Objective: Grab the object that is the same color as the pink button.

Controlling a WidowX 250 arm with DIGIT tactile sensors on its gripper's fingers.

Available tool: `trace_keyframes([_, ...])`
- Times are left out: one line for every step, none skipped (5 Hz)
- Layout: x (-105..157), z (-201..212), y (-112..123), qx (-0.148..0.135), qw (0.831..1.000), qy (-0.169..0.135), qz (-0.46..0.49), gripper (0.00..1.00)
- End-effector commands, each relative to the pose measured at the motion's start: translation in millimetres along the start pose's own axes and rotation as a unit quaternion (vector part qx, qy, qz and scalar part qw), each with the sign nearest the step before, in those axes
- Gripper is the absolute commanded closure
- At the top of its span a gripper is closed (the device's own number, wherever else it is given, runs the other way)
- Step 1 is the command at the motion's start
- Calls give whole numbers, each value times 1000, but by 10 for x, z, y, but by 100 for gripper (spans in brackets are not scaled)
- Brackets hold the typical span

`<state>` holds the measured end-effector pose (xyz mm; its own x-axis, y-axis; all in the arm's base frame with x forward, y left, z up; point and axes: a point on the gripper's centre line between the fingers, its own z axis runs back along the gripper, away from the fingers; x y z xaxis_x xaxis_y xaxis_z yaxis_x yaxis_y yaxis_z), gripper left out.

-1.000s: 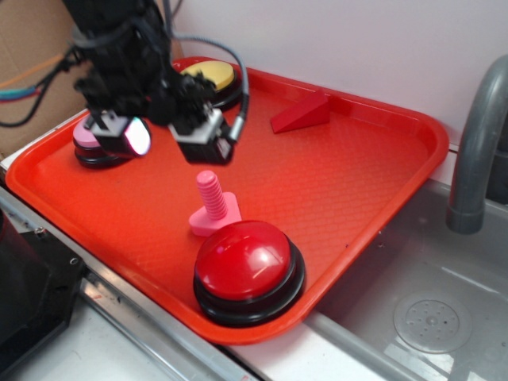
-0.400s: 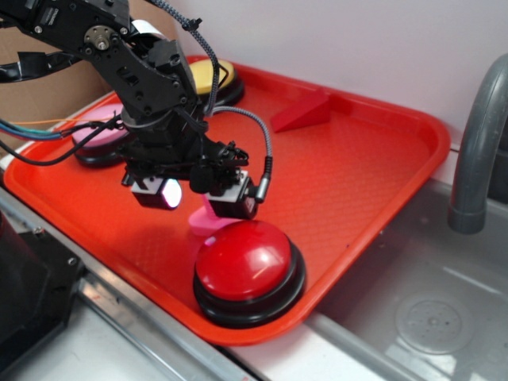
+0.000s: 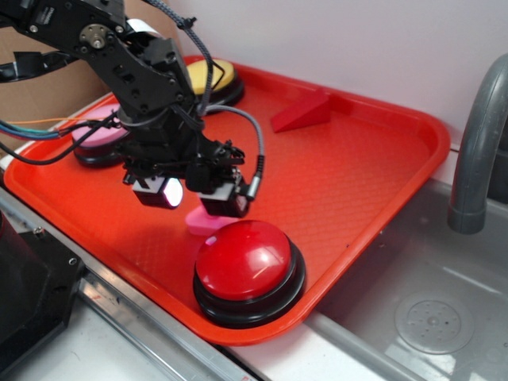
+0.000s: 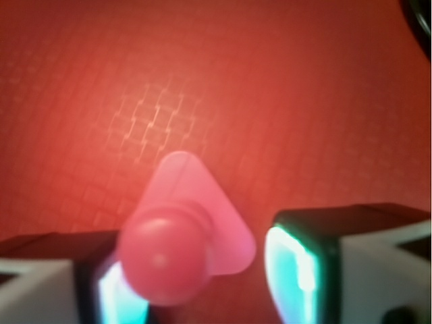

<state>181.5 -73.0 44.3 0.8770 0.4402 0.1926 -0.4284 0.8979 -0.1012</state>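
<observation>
The small pink toy bolt (image 3: 205,223) stands upright on the red tray (image 3: 341,182), just behind the big red button; only its flat base shows below my fingers in the exterior view. My gripper (image 3: 190,197) is lowered over it, open, with a finger on each side of the shaft. In the wrist view the bolt (image 4: 172,260) sits close against the left finger (image 4: 115,297), with a gap to the right finger (image 4: 293,270); the gripper (image 4: 206,287) is not closed on it. The pink button (image 3: 99,133) sits at the tray's far left, partly behind my arm.
A large red-domed button (image 3: 248,266) stands right in front of the bolt at the tray's front edge. A yellow button (image 3: 214,75) and a red wedge (image 3: 302,113) lie at the back. A grey faucet (image 3: 476,143) and a sink (image 3: 429,317) are to the right.
My gripper has come down and now straddles the bolt. In the last half second it shifted slightly left. The bolt has not moved.
</observation>
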Motion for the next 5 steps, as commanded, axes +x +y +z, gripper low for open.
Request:
trace_keyframes([106, 88, 6, -18, 999, -8, -30, 100])
trace_keyframes([150, 234, 21, -11, 999, -13, -51, 100])
trace_keyframes([227, 454, 53, 5, 997, -5, -83, 100])
trace_keyframes([314, 716, 197, 6, 994, 17, -111, 100])
trace_keyframes([487, 923, 424, -27, 982, 83, -166, 100])
